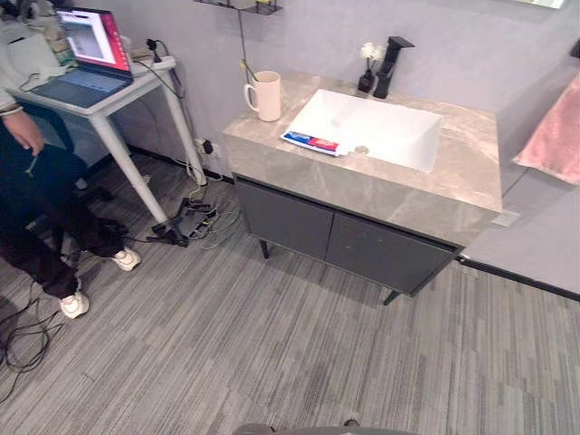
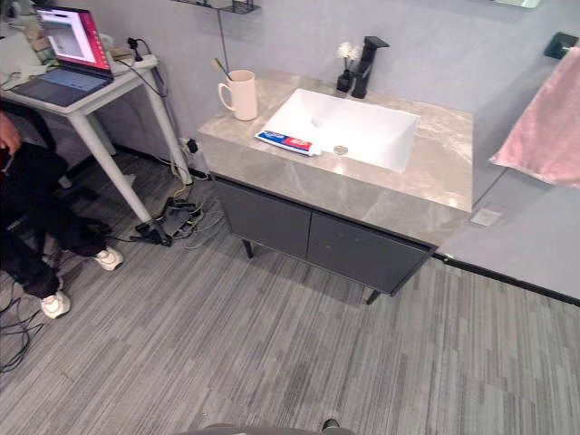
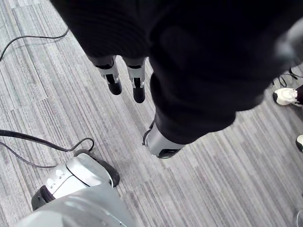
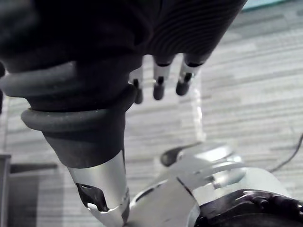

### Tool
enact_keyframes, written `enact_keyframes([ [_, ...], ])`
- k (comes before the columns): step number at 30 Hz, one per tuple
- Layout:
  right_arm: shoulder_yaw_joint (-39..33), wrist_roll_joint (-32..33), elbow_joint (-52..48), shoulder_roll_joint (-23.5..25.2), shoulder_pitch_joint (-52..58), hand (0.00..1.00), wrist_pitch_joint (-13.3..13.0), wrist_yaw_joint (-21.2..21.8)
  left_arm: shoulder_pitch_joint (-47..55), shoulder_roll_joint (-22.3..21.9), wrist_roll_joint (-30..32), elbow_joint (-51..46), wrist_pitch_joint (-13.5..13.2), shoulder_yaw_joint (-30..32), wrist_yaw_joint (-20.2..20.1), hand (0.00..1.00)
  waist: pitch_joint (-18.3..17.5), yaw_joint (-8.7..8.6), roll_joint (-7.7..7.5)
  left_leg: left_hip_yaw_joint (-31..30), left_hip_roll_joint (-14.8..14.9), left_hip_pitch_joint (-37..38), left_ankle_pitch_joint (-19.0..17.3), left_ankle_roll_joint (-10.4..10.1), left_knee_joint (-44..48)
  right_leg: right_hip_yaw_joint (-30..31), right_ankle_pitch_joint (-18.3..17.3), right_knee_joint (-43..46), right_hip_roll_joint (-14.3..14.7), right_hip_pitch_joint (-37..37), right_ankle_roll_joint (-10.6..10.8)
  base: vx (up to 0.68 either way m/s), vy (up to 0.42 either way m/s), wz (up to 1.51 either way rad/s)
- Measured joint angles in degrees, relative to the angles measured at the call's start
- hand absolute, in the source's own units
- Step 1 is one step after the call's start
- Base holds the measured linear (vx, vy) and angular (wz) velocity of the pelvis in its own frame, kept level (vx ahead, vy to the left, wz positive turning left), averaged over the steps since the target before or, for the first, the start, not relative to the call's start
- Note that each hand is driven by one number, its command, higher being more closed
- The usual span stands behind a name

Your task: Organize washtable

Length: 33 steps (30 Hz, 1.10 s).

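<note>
Fingers of the left hand [image 3: 137,87] hang straight and loose, grasping nothing, above grey striped carpet [image 3: 236,179]; the right hand [image 4: 160,80] hangs equally relaxed and empty. Well ahead of both hands stands the grey stone-topped washtable [image 1: 471,154]. A blue, red and white toothpaste tube [image 1: 311,142] lies on the near-left rim of its white rectangular basin [image 1: 390,127]. A cream ceramic mug [image 1: 267,97] stands farther off on the left-hand side.

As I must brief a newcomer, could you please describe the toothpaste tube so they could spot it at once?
Find the grey marble washstand top with its white basin. At the basin's front left corner lies the toothpaste tube. Unlike the upright cream mug nearby, it lies flat and is white with blue and red print.
</note>
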Motion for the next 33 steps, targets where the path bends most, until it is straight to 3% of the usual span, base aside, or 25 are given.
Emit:
enact_keyframes([
  [5,1.84,-3.19,0.47,-0.56,-0.87,0.0,0.12,-1.66,0.06,0.8,-0.71,0.04,-0.87,-3.65,0.09,0.0,-0.19,0.15,-0.16,-3.03,-1.37,0.02,2.65,0.46,-3.36,-3.49,2.51,-3.06,-1.04,1.12,0.13,-0.03,0.003,0.33],
  [7,2.48,-5.27,0.49,-0.5,-1.24,0.0,0.1,-2.14,-0.11,1.24,-1.47,0.14,-1.21,-3.81,0.06,0.0,-0.29,1.39,-0.95,-2.61,-1.75,0.06,2.66,0.47,-3.31,-3.23,3.02,-4.08,-1.29,1.26,0.12,-0.08,0.013,-0.08],
  [10,4.21,-5.69,0.49,-0.55,-1.48,0.0,0.09,-2.1,-0.13,2.32,-1.4,0.42,-1.42,-6.1,0.09,0.0,-0.27,1.51,-1.63,-1.72,-2.05,0.07,2.66,0.47,-3.3,-2.07,3.44,-4.35,-1.63,0.96,0.68,-0.09,0.001,-0.16],
  [18,4.32,-5.93,0.47,-0.32,-2.09,0.0,0.15,-1.92,-0.19,2.14,-1.07,1.01,-1.08,-3.97,0.99,0.0,0.08,1.57,-2.58,-0.87,-2.47,-1.98,2.23,0.41,-2.86,-0.88,3.05,-2.98,-2.31,-2.21,0.9,-0.07,-0.009,-0.07],
  [20,3.08,-5.69,0.28,-0.09,-2.33,0.0,0.2,-1.73,-0.22,1.53,-1.06,0.97,-0.65,-1.87,1.36,0.0,0.34,1.52,-2.61,-1.47,-3.06,-2.25,0.87,1.89,-1.02,-1.14,0.47,1.35,-3.62,-3.14,1.24,0.02,0.064,0.18],
  [23,0.35,-2.67,-1.49,0.68,-1.13,0.0,0.22,-0.77,-0.44,0.54,-1.02,0.39,-0.12,1.94,1.27,0.0,0.64,1.51,-2.5,-2.75,-4.07,-2.61,-4.28,3.13,5.49,-1.3,-5.03,13.49,-5.88,-4.44,1.74,0.03,0.104,0.29],
  [24,-0.3,-0.92,-3.48,0.92,-0.73,0.0,0.16,-0.72,-0.82,-0.28,-1.01,0.28,0.24,3.46,1.28,0.0,1.24,1.44,-1.42,-3.19,-3.97,-2.6,-6.22,3.97,8.43,-0.31,-5.74,22.92,-6.49,-7.68,0.07,0.02,0.125,0.23],
  [25,-0.6,1.03,-5.32,1.38,-0.13,0.0,0.05,-0.84,-1.05,-0.6,-1.02,0.2,0.59,4.52,1.25,0.0,1.66,1.27,-0.8,-3.52,-4.0,-2.39,-7.76,4.6,10.39,1.65,-4.91,33.01,-6.89,-12.13,-3.3,0.04,0.154,0.21],
  [26,-0.65,1.99,-5.99,1.49,0.27,0.0,-0.04,-0.97,-1.13,-0.62,-1.03,0.01,0.8,5.05,1.24,0.0,1.69,1.16,-0.85,-3.57,-3.99,-1.86,-8.4,4.94,10.88,3.28,-4.27,37.49,-6.85,-14.27,-4.29,0.09,0.119,0.12],
  [27,-1.1,4.13,-6.5,2.36,0.48,0.0,-0.27,-1.32,-1.06,-0.64,-1.05,-0.43,0.87,6.71,1.25,0.0,1.45,1.17,-1.49,-3.54,-4.09,-0.29,-9.51,5.89,11.0,5.87,-4.61,44.55,-6.16,-16.99,-4.83,0.16,0.042,0.01],
  [29,-2.99,6.23,-6.39,4.05,0.51,0.0,-0.28,-2.18,-1.09,-0.47,-1.07,-0.55,0.9,9.38,1.25,0.0,1.59,1.19,-3.02,-3.55,-3.79,1.67,-11.12,6.37,10.95,6.66,-8.84,51.0,-2.98,-20.38,-3.11,0.21,-0.005,-0.08],
  [31,-6.09,7.72,-6.46,5.25,0.38,0.0,-0.31,-2.21,-1.45,-0.78,-1.01,-0.51,1.12,10.79,1.21,0.0,1.5,0.67,-2.99,-3.42,-2.72,3.23,-12.95,6.61,10.15,2.03,-12.28,47.71,1.44,-24.71,-2.23,0.28,-0.022,-0.18],
  [33,-8.11,7.71,-6.54,5.76,0.14,0.0,-0.13,-2.24,-2.06,-0.85,-0.72,-0.37,1.1,11.0,1.17,0.0,1.54,-0.11,-2.86,-3.42,-2.21,4.5,-13.56,6.34,8.03,-3.12,-11.84,39.38,3.12,-26.69,-2.07,0.44,-0.021,0.01],
])
